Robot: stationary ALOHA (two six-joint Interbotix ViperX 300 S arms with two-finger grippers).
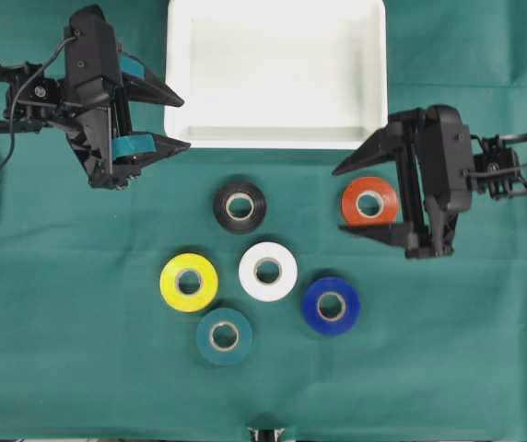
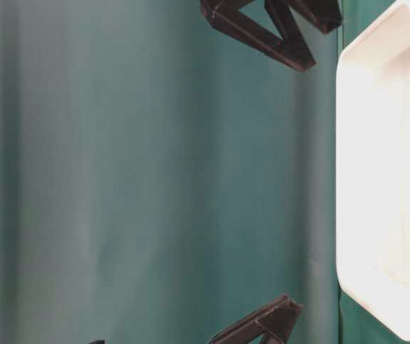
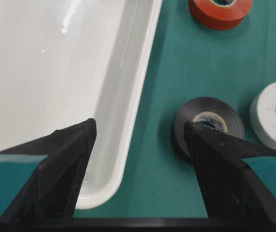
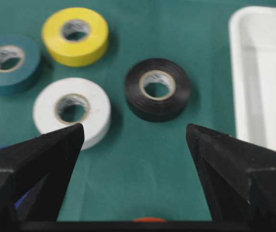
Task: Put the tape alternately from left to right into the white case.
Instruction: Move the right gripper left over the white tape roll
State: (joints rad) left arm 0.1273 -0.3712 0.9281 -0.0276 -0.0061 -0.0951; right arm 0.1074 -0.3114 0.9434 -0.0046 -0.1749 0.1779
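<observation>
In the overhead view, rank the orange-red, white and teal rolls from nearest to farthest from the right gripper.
From the right gripper:
1. Orange-red roll, between its fingers.
2. White roll, toward the middle of the cloth.
3. Teal roll, lowest in the view, farthest left of the three.

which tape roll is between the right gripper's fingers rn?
The orange-red glossy tape roll: it alone lies between the open right gripper's jaws, untouched; the other five rolls sit left of it.

Six tape rolls [image 1: 266, 271] lying flat on the near side of the white case [image 1: 276, 138], which holds none
</observation>
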